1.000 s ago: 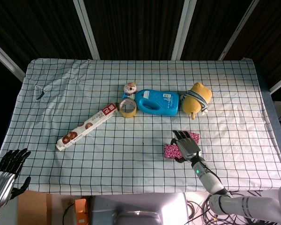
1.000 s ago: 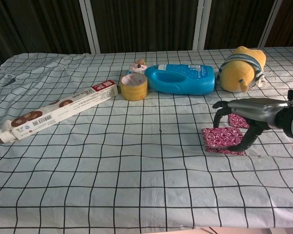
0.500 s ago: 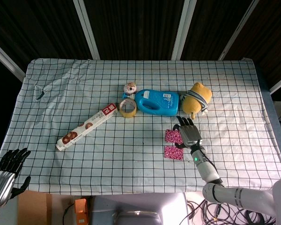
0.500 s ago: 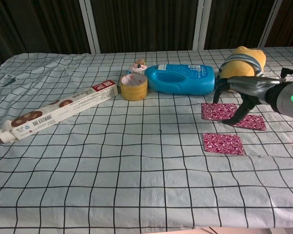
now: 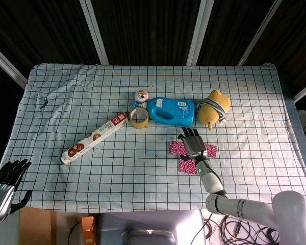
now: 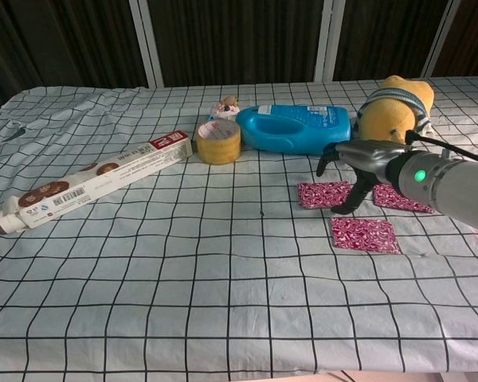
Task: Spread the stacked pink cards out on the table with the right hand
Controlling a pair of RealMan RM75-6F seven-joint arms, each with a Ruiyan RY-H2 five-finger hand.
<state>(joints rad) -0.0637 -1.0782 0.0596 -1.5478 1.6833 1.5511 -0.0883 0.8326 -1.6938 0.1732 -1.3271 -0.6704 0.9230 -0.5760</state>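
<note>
1. Fingers point(image 6: 340, 204) of my right hand point(image 5: 193, 144) point(image 6: 358, 159) are spread and curled downward, tips at the edges of the left pink card; nothing is gripped, the hand just straddles it.
2. I can see three pink cards lying flat on the checked tablecloth point(image 5: 92, 92) point(image 6: 143, 278), no longer in one stack. The left card point(image 5: 176, 148) point(image 6: 323, 193) sits under my hand, toward the middle of the table.
3. The right card point(image 5: 211, 150) point(image 6: 400, 199) lies on the far side of the hand, partly hidden behind the wrist in the chest view.
4. The near card point(image 5: 187, 166) point(image 6: 364, 235) lies apart from the other two, closer to my edge of the table, and the hand does not touch it.
5. My left hand point(image 5: 7, 185) hangs off the near left corner of the table in the head view, fingers apart and holding nothing; the chest view does not show it.
6. Beyond the cards, the blue bottle point(image 5: 170, 111) point(image 6: 293, 129) lies on its side, with the yellow plush toy point(image 5: 214, 107) point(image 6: 394, 111) just to its right.
7. The tape roll point(image 5: 138, 118) point(image 6: 218, 142) stands touching the bottle's left end, and a small round figurine point(image 5: 142, 95) point(image 6: 225, 107) sits just behind it.
8. The long white box point(image 5: 94, 138) point(image 6: 92, 181) lies diagonally to the left, well apart from the cards.
</note>
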